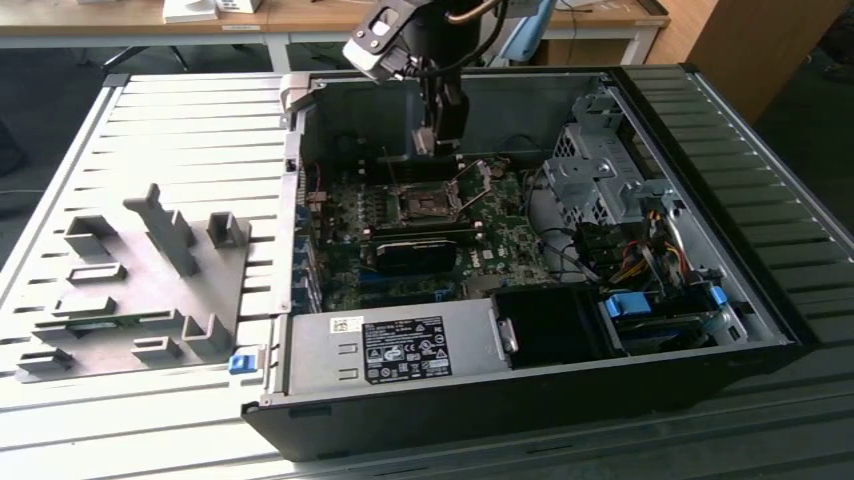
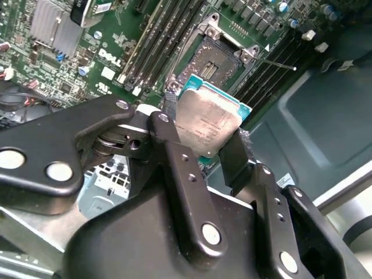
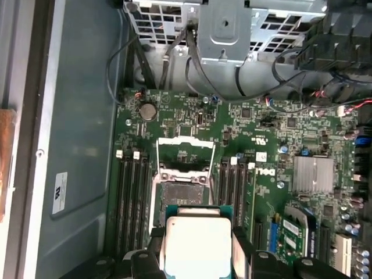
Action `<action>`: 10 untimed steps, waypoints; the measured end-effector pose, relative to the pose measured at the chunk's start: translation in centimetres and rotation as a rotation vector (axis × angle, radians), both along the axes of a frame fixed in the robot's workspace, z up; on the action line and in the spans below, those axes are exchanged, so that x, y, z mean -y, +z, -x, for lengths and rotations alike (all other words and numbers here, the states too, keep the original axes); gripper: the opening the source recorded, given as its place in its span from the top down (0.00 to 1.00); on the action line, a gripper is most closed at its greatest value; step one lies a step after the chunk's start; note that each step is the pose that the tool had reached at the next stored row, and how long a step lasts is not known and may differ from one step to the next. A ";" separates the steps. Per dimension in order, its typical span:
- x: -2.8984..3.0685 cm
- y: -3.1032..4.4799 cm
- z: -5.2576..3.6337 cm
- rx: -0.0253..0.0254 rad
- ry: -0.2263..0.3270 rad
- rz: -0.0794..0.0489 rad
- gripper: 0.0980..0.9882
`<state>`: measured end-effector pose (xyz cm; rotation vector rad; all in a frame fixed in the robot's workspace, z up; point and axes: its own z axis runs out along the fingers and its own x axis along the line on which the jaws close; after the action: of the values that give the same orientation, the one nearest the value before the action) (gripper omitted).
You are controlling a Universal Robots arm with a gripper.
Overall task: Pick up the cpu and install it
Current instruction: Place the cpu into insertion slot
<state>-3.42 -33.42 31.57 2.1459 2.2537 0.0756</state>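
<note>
My gripper (image 2: 210,136) is shut on the cpu (image 2: 210,119), a flat square chip with a silvery metal top and a greenish rim, also seen as the cpu (image 3: 197,243) in the first wrist view. It hangs above the green motherboard (image 3: 273,151) inside the open computer case (image 1: 721,230). The dark square socket (image 3: 181,186) lies open just beyond the chip, its frame (image 3: 186,145) swung up; it shows as the socket (image 2: 218,58) in the second wrist view and the socket (image 1: 430,205) in the exterior view. There the gripper (image 1: 447,150) hovers over the board's rear part.
Memory slots (image 3: 132,192) flank the socket on both sides. A drive cage (image 1: 601,170) and cable bundles (image 1: 627,250) fill the case on the exterior view's right; a power supply (image 1: 400,350) sits at the front. A grey fixture plate with blocks (image 1: 147,280) lies on the slatted table.
</note>
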 end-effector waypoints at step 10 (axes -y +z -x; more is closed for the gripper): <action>-0.16 -1.72 0.00 0.0000 0.000 0.001 0.50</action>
<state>-3.42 -33.26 29.86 2.1456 2.2533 0.0748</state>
